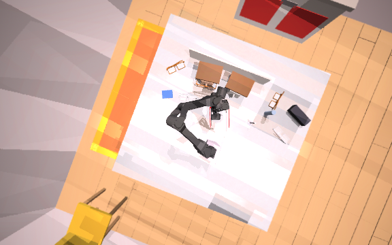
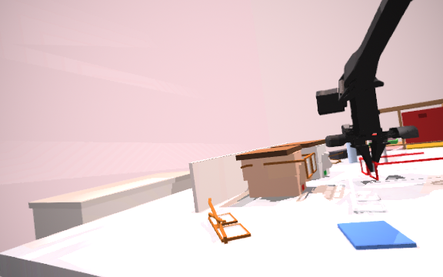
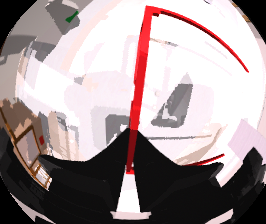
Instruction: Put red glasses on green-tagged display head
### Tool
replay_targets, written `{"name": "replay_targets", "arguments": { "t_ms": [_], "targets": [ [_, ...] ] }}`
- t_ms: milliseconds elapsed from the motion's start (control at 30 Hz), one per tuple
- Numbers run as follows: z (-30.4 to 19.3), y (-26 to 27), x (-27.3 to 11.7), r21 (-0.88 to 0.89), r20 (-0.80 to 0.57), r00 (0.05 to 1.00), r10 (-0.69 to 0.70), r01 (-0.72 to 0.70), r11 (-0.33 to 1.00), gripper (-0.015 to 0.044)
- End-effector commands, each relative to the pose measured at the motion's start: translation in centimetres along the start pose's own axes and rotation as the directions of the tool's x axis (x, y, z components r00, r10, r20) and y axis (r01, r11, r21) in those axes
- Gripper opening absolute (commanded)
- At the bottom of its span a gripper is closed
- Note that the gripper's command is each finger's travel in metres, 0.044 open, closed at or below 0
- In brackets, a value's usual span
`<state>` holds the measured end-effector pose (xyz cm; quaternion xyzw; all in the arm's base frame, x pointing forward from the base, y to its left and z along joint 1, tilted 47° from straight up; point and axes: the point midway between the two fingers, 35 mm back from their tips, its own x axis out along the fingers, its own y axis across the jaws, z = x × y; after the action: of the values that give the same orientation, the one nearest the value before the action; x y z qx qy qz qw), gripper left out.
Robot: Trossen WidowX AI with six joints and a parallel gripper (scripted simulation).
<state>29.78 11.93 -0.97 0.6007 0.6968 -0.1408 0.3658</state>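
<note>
The pincer [image 1: 220,109] [image 2: 374,169] [image 3: 131,132] is closed on the front frame of the red glasses [image 1: 229,118] [image 2: 418,160] [image 3: 140,75], holding them just above the white table [image 1: 250,177] [image 2: 129,238]. Their two temples extend from it, away from the display heads. The glasses are off the head with the green tag [image 1: 240,84] [image 2: 306,144], which stands near the pincer under a flat brown top; its green tag [image 2: 325,172] [image 3: 72,16] faces the pincer's side.

Next to that head, a little farther from the pincer, the other head [image 1: 209,72] [image 2: 275,177] wears brown-framed glasses and a red tag [image 2: 303,187] [image 3: 41,140]. A pale upright panel [image 1: 230,66] [image 2: 194,188] runs behind both heads.

Seen from above, a blue square [image 1: 167,94] [image 2: 377,235] lies flat to the pincer's left, with a folded orange pair [image 1: 179,63] [image 2: 217,228] beyond it. To its right are a second orange pair [image 1: 278,99], a blue-grey cylinder [image 1: 269,113] [image 2: 351,152] and, farther out, a dark case [image 1: 299,115] [image 2: 338,155].

Well away from the pincer, beyond the table, are wood-plank flooring [image 1: 339,136], an orange rug [image 1: 124,92] bordered in yellow, a yellow chair [image 1: 90,219], a red-fronted cabinet [image 1: 260,11] and a pinkish wall [image 2: 129,96].
</note>
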Motion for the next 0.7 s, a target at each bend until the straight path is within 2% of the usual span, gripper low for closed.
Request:
{"name": "replay_targets", "arguments": {
  "t_ms": [0,67,200,667],
  "targets": [
    [0.01,-0.39,0.39,0.012,-0.006,1.000,-0.006,0.006,1.000,0.0000],
    [0.01,-0.39,0.39,0.012,-0.006,1.000,-0.006,0.006,1.000,0.0000],
    [-0.01,-0.08,0.15,0.001,-0.001,1.000,-0.001,0.001,1.000,0.0105],
    [0.00,-0.44,-0.09,0.004,-0.002,1.000,-0.003,0.003,1.000,0.0107]
  ]
}}
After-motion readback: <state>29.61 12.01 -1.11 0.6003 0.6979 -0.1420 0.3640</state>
